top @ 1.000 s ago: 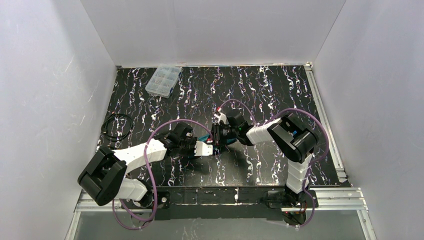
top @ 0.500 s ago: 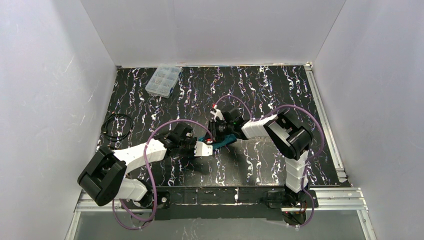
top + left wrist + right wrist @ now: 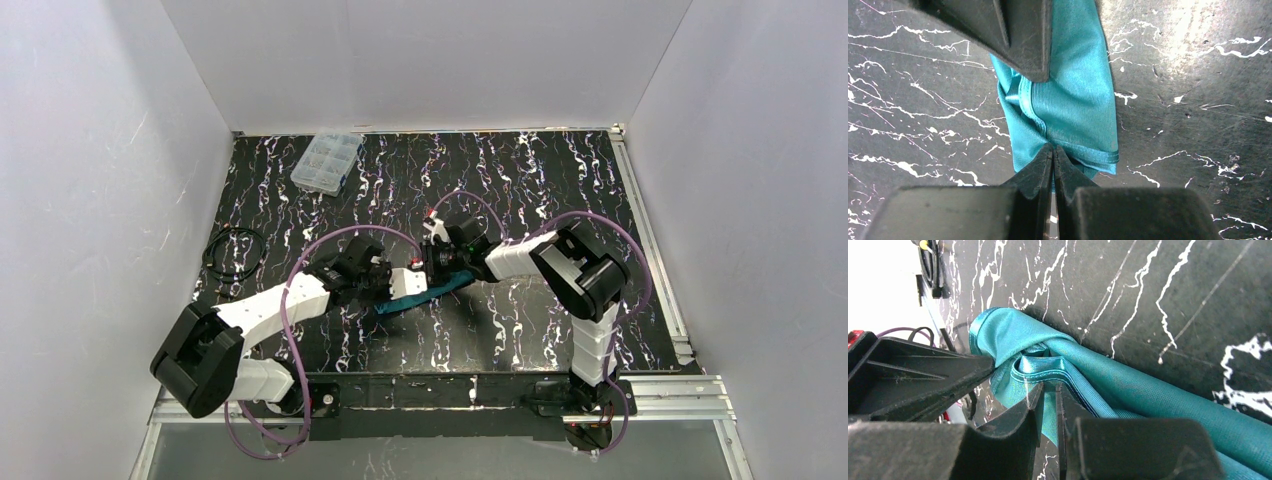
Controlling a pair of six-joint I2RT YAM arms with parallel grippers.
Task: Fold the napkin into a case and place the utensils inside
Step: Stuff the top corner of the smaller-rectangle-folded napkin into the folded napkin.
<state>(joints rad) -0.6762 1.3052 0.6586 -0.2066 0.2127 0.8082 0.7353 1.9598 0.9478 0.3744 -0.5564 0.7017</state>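
The napkin (image 3: 412, 292) is a teal-green, satiny cloth gathered into a narrow, crumpled band. It lies slantwise on the black, white-veined table (image 3: 520, 190) near its middle, its left end nearer the front edge. A thin, lighter hem runs along its edges, and its layers overlap in loose folds, not a neat pouch. The closed tips of the left claw (image 3: 1053, 151) nip it at a hemmed end. Close by, the cloth bunches into a twisted swirl where the right claw (image 3: 1048, 390) pinches a fold.
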